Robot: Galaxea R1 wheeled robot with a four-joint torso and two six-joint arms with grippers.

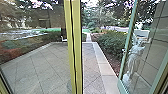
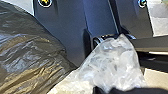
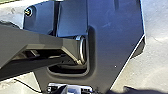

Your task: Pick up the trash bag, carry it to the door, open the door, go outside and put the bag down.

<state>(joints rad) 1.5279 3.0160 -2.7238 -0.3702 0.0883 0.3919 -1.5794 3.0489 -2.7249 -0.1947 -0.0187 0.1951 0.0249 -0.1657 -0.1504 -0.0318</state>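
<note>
While the glass door stood open on the right and the paved yard stretched ahead, your trash bag was on the left arm's side, just beside the robot's dark base plate. The left gripper was the nearer one by a clear margin. From it, the dark bulk swelled outward, away from the jointed bar, while translucent plastic rose right next to it and tapered towards the plate. You could not follow the bag's long axis, because its far end was out of sight, nor tell whether both plastics were one bag. Whether the left jaws were pinching plastic or merely lay against it, you could not tell; the right jaws' state was equally unclear. Your way out looked to be the gap between the yellow-green post and the door, so that outward bulge probably risked brushing the post on the left as you drove through.
</note>
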